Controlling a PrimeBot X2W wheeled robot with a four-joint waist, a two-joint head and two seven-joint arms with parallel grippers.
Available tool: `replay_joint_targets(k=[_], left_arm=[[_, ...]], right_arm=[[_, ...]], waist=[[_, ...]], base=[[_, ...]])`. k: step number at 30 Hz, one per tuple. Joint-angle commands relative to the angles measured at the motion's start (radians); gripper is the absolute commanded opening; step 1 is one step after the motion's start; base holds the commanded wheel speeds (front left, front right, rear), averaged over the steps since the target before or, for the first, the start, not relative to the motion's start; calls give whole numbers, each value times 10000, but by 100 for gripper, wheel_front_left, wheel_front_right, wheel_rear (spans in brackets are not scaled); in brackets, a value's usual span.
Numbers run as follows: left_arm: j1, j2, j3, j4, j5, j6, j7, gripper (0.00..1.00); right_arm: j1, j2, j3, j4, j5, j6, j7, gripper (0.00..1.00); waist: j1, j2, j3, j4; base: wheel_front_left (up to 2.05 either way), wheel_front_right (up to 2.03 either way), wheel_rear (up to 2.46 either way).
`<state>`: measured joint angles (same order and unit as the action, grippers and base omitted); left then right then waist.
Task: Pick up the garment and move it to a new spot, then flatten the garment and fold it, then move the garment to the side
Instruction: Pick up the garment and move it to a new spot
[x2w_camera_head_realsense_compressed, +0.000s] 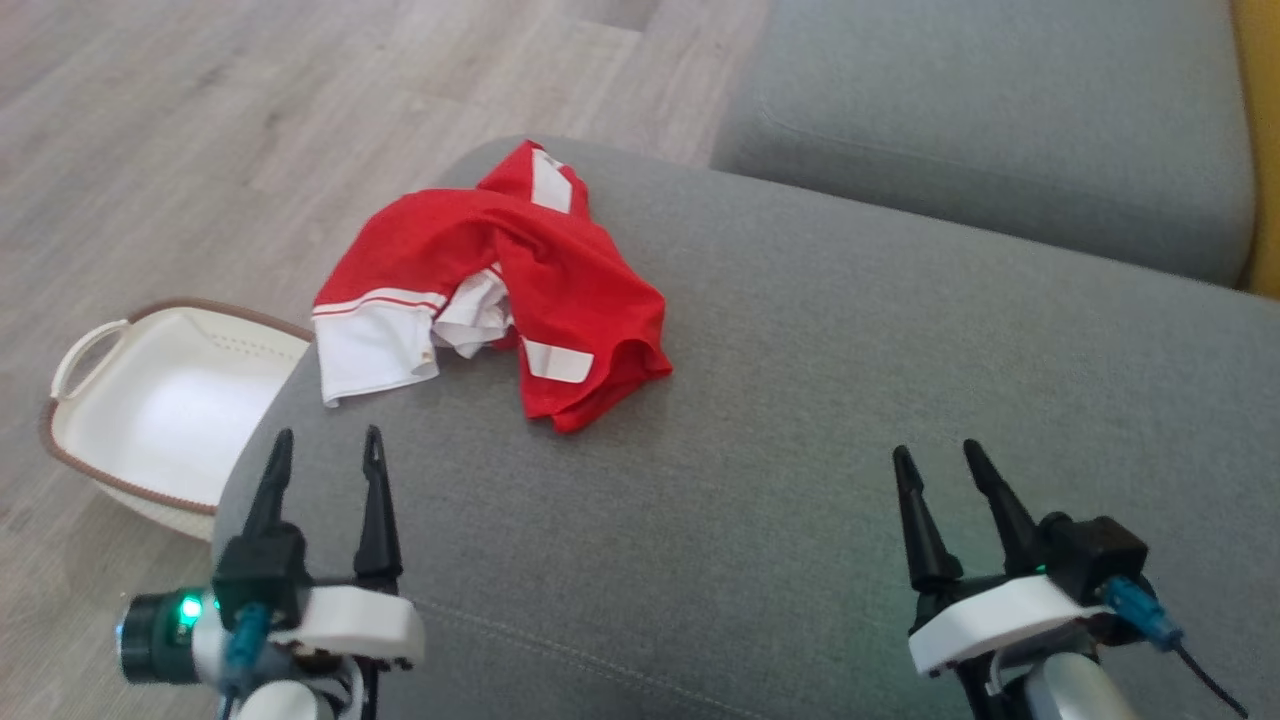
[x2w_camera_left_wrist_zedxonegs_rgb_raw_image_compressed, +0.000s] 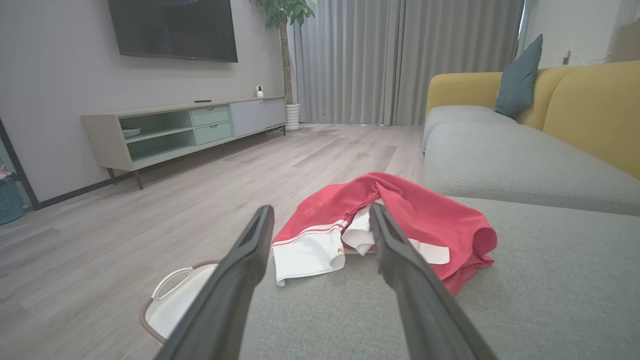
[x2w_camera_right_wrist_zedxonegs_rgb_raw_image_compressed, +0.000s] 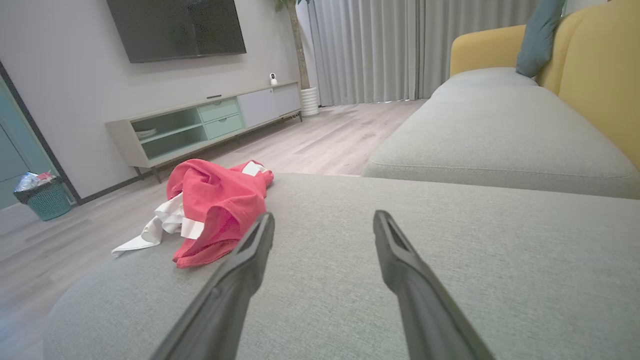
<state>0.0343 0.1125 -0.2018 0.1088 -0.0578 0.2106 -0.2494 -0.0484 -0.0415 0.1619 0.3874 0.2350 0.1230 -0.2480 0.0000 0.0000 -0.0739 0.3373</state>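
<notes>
Left gripper (x2w_camera_head_realsense_compressed: 328, 436) and right gripper (x2w_camera_head_realsense_compressed: 935, 450) hover over grey sofa cushion (x2w_camera_head_realsense_compressed: 800, 420), near edge, fingers spread, empty: likely staged for pickup. Red-and-white garment (x2w_camera_head_realsense_compressed: 520, 270) lies crumpled at cushion's far-left corner, untouched; white basket (x2w_camera_head_realsense_compressed: 120, 470) below that corner

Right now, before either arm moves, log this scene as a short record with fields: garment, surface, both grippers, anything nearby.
garment: red and white, crumpled, unfolded
surface: grey sofa cushion, garment lying near its left edge
left gripper: open, holding nothing, just short of the garment's white hem
right gripper: open, holding nothing, over bare cushion well to the garment's right
nearby: white basket with brown rim on the wooden floor, beside the cushion's left edge
task stage: garment not yet picked up
</notes>
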Motion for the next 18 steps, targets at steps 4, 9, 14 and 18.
replay_joint_targets(k=[4, 9, 14, 18], left_arm=[[-897, 170, 610, -346, -223, -156, -124, 100], [-1805, 596, 893, -63, -562, -859, -124, 100], [-3426, 1276, 1127, 1066, -879, -1623, 76, 100], [-4900, 1638, 1318, 2158, -1363, -2193, 807, 100]], right_arm=[[-506, -87, -43, -523, -252, 77, -127, 100], [-844, -87, -333, -996, -597, 77, -29, 100], [-1175, -87, -803, -1813, -1008, 77, 263, 100], [-1408, -87, -1229, -2490, -1300, 77, 521, 100]], waist=[[0, 0, 447, -393], [0, 0, 1229, -848], [0, 0, 2271, -1158], [0, 0, 3054, -1352]], base=[[0, 0, 0], [0, 0, 0], [0, 0, 0], [0, 0, 0]])
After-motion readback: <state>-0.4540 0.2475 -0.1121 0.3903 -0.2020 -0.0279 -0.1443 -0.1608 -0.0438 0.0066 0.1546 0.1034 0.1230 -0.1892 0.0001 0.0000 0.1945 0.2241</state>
